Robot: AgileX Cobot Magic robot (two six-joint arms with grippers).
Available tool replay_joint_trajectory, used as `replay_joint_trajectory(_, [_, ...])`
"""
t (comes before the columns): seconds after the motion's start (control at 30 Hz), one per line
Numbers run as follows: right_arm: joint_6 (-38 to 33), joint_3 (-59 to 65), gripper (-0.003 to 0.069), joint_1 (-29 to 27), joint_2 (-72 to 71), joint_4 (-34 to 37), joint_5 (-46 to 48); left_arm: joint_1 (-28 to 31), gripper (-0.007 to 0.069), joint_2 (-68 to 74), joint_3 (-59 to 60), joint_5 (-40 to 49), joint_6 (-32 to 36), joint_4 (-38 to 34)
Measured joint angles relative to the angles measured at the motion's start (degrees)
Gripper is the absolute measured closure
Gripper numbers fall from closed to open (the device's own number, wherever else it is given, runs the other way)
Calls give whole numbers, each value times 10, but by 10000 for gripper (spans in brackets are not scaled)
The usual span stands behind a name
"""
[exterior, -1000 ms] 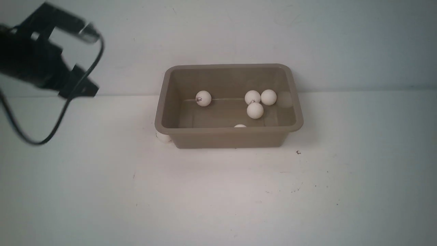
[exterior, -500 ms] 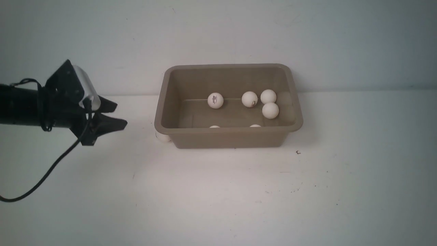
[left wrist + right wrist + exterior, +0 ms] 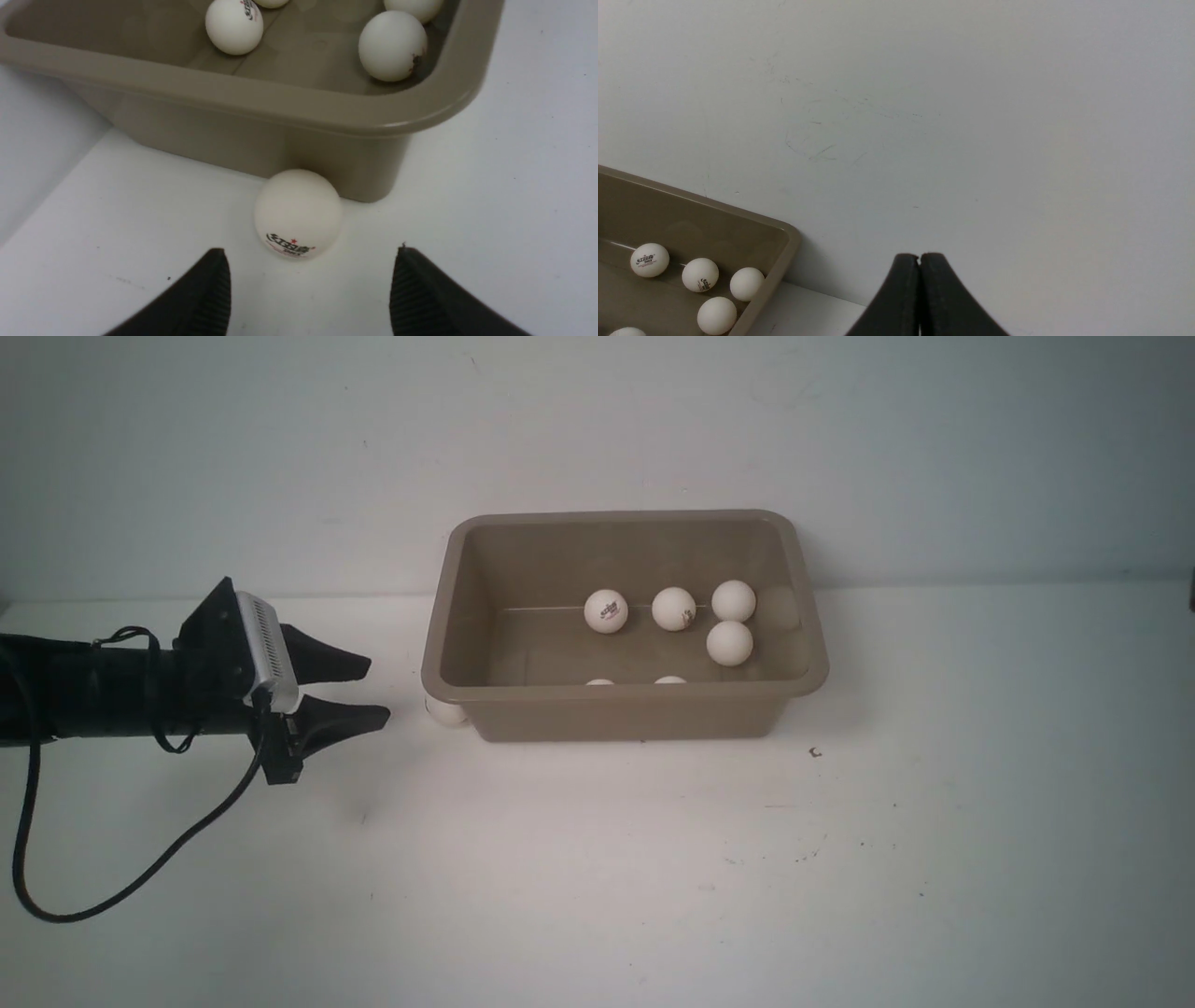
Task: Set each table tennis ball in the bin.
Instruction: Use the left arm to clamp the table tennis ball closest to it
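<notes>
The taupe bin [image 3: 624, 705] stands at the table's middle back with several white balls inside, some of them printed [image 3: 606, 611]. One ball [image 3: 447, 712] lies on the table against the bin's near left corner; it also shows in the left wrist view [image 3: 297, 212], logo in sight. My left gripper [image 3: 373, 691] is open and empty, low over the table just left of that ball, its fingertips [image 3: 212, 275] just short of it on either side. My right gripper [image 3: 919, 257] is shut and empty, off to the right; it does not show in the front view.
The bin's rim [image 3: 261, 98] overhangs the loose ball. A white wall rises right behind the bin. The left arm's black cable [image 3: 140, 877] loops over the table at the left. The bin's corner [image 3: 784, 242] shows in the right wrist view.
My left gripper came down from high at the left to table height and moved right toward the ball by the bin's corner. The balls inside the bin rolled and shifted places.
</notes>
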Motion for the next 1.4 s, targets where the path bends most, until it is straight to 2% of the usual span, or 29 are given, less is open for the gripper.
replay_joint_trajectory(0.3, [0, 0, 676, 0, 0, 0, 0, -24, 209, 14, -36, 2, -6, -15])
replay_joint_trajectory(0.47, [0, 0, 676, 0, 0, 0, 0, -50, 209, 33, -66, -6, -34, -1])
replay_joint_trajectory(0.7, [0, 0, 676, 0, 0, 0, 1, -53, 209, 38, -83, -12, -85, 34])
replay_joint_trajectory(1.2, [0, 0, 676, 0, 0, 0, 1, -54, 209, 63, -84, -16, -86, 32])
replay_joint_trajectory(1.4, [3, 0, 676, 0, 0, -1, 1, -54, 209, 66, -84, -16, -74, 2])
